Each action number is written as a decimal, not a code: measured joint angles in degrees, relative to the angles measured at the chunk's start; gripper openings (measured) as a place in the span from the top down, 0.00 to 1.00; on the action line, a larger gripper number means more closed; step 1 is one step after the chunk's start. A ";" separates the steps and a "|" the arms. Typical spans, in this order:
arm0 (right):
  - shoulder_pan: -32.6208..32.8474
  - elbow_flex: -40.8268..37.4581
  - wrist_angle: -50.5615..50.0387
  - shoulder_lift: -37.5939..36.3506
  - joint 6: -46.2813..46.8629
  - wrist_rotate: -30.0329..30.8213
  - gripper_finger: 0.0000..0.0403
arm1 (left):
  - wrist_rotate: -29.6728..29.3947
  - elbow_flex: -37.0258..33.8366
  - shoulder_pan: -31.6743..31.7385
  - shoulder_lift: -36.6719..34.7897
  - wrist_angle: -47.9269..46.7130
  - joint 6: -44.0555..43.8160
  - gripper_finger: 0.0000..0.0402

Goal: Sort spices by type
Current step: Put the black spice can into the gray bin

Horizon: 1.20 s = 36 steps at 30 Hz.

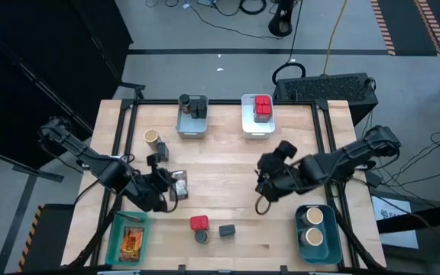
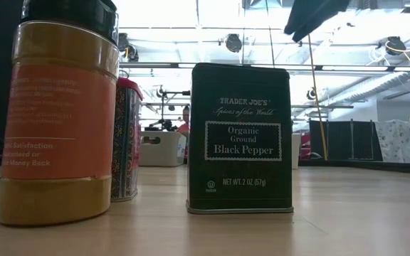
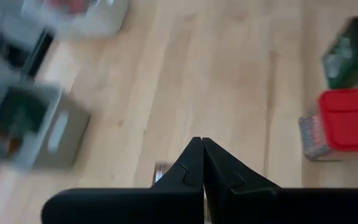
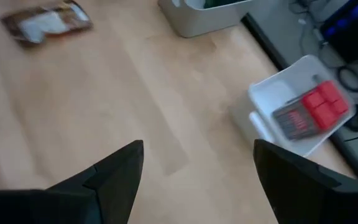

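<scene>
Spice containers lie scattered across a wooden table (image 1: 228, 179) mid-sort. A red-lidded jar (image 1: 198, 223), a round dark jar (image 1: 202, 236) touching it and a dark pepper tin (image 1: 227, 230) sit together near the front edge, between the two arms. A flat printed packet (image 1: 179, 185) lies just beside the left gripper (image 1: 163, 191), whose fingers are pressed together and hold nothing; in the left wrist view only a corner of the packet (image 3: 162, 170) shows past the closed fingertips (image 3: 194, 162). A tan-topped jar (image 1: 152, 137) stands beside a dark tin toward the left rear.

The right gripper (image 1: 264, 186) hangs over bare wood at centre right, its fingers spread wide and empty, well apart from the front cluster.

Sorted stock fills the bins: dark tins in the grey bin (image 1: 192, 127), red tins in the white bin (image 1: 257, 122), two tan-topped jars in the blue bin (image 1: 315, 237) and a packet in the teal bin (image 1: 131, 243).

Only the low view reads the labels: the pepper tin (image 2: 240, 139) says "Organic Ground Black Pepper", beside an orange-labelled jar (image 2: 59, 114). The high view and the right wrist view both show the packet (image 4: 47, 22) and white bin (image 4: 294, 109) together.
</scene>
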 joint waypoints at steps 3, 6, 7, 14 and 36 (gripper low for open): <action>-2.72 0.00 -0.01 0.00 -5.15 0.37 0.29 | -0.06 0.00 0.89 -0.17 -4.50 -9.77 1.00; -4.73 0.00 -0.02 -0.01 -8.48 0.39 0.29 | -0.34 0.00 2.20 -0.12 -7.44 -17.33 1.00; -5.33 0.00 0.00 0.00 -9.39 0.50 0.29 | -0.75 0.00 2.76 -0.14 -7.89 -19.37 1.00; -8.22 0.00 -0.02 -0.02 -13.65 6.34 0.29 | -1.29 0.00 7.45 -0.12 -8.03 -22.32 1.00; -10.72 -0.02 1.17 -0.02 -10.17 8.00 0.29 | 0.70 0.00 25.04 6.20 -23.25 -49.95 1.00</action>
